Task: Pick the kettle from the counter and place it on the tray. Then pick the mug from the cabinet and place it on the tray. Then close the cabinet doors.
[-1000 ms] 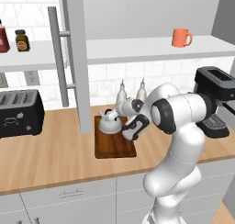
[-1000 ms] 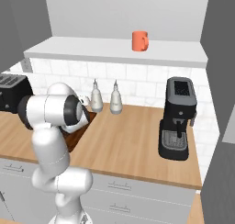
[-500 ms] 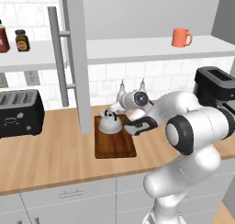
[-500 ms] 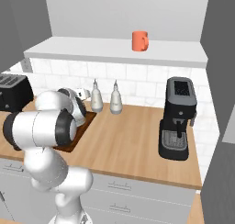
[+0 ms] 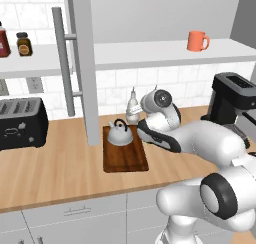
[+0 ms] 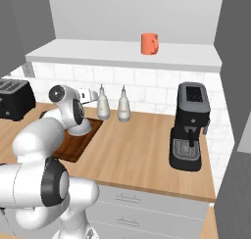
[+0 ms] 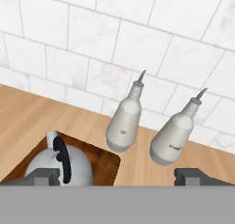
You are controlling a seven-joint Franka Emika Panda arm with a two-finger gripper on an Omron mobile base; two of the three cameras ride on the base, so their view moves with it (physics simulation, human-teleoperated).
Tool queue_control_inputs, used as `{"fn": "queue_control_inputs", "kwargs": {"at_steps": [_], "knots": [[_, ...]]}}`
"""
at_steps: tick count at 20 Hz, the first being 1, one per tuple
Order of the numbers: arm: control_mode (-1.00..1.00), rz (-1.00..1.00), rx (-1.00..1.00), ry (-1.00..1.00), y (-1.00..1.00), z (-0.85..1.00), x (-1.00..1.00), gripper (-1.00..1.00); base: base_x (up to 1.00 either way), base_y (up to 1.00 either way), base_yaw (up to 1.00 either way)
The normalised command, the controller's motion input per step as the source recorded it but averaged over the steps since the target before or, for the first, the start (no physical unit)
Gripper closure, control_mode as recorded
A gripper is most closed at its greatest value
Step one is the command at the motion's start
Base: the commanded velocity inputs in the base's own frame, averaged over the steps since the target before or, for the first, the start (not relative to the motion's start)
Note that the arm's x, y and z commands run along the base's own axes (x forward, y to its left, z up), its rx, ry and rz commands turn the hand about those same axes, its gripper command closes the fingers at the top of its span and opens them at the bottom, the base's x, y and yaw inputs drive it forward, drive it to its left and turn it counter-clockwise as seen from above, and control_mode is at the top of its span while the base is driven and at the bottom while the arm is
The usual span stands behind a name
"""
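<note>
The kettle [image 5: 120,133] is sitting upright on the tray [image 5: 125,155], at the tray's back end. The tray is lying flat on the counter [image 5: 55,170], just right of the open cabinet door [image 5: 82,63].

The hand [image 7: 117,176] is hovering with its fingers spread wide and nothing between them. In the hand view the left fingertip [image 7: 43,175] is showing at the lower left and the right one at the lower right. The kettle [image 7: 59,165] is lying low and left in that view, its black handle next to the left fingertip (contact cannot be judged from this angle). The kettle is not gripped.

Two white bottles are standing on the counter against the tiled wall, behind the tray. In the hand view the left bottle [image 7: 125,122] is appearing just past the tray's back corner, and the right bottle [image 7: 176,135] is standing beside it, apart from it.

The mug [image 5: 198,40] is resting on the white shelf [image 5: 165,53] of the cabinet, well above and to the right of the hand. In the right base view the mug [image 6: 149,43] is standing on that shelf above the bottles.

A toaster [image 5: 22,123] is occupying the left of the counter, and a coffee machine [image 6: 189,126] is standing at the right.
</note>
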Motion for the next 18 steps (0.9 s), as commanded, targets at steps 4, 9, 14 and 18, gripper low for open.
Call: {"fn": "queue_control_inputs", "kwargs": {"at_steps": [4, 9, 14, 18], "knots": [[-1.0, -0.11, 0.0, -0.02, -0.3, 0.42, -0.74, -1.0, 0.0, 0.0, 0.0], [-1.0, -0.09, 0.0, -0.01, -0.35, 0.32, -0.77, -1.0, 0.0, 0.0, 0.0], [-1.0, -0.06, 0.0, 0.0, -0.46, 0.29, -0.72, -1.0, 0.0, 0.0, 0.0], [-1.0, -0.07, 0.0, 0.0, -0.5, 0.47, -0.54, -1.0, 0.0, 0.0, 0.0]]}}
